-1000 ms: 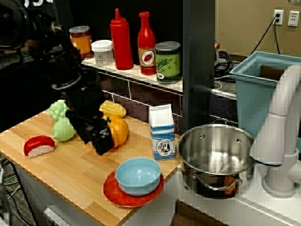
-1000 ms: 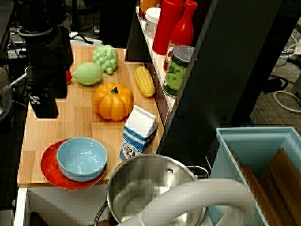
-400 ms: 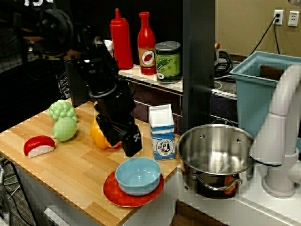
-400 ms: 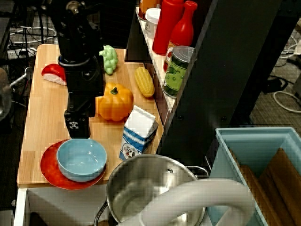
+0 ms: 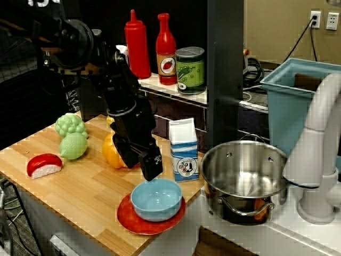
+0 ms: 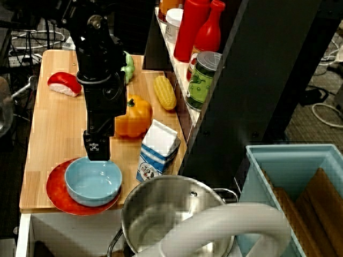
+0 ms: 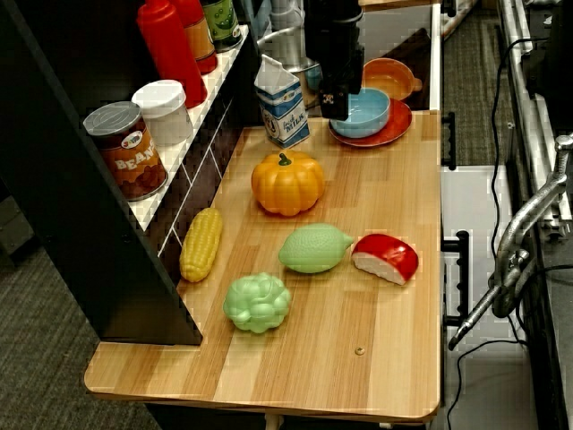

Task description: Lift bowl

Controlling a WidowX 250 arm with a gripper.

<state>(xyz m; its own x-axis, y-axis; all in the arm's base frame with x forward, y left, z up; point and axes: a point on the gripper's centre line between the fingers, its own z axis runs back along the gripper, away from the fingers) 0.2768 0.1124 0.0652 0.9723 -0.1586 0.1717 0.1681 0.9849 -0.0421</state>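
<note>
The small light-blue bowl point(image 5: 156, 199) sits on a flat red-orange plate point(image 5: 129, 219) at the near right corner of the wooden counter. It also shows in the overhead view as the bowl point(image 6: 94, 181) and from the far end as the bowl point(image 7: 367, 111). My black gripper point(image 5: 152, 168) points down, with its tip just over the bowl's rim on the pumpkin side. From above, the gripper point(image 6: 97, 152) overlaps that rim. Its fingers read as one dark block, so the gap between them is hidden. Whether they touch the bowl is unclear.
An orange pumpkin point(image 6: 134, 115) and a milk carton point(image 5: 183, 149) stand close behind the bowl. A large steel pot point(image 5: 245, 173) sits to its right. Corn point(image 7: 201, 243), green toys and a red-and-white piece point(image 7: 386, 257) lie farther along the counter point(image 7: 376, 340). Bottles and cans line the shelf.
The arm swung from the counter's left side across the pumpkin towards the bowl and came down. The gripper's tip now stands at the bowl's rim. The bowl has not moved.
</note>
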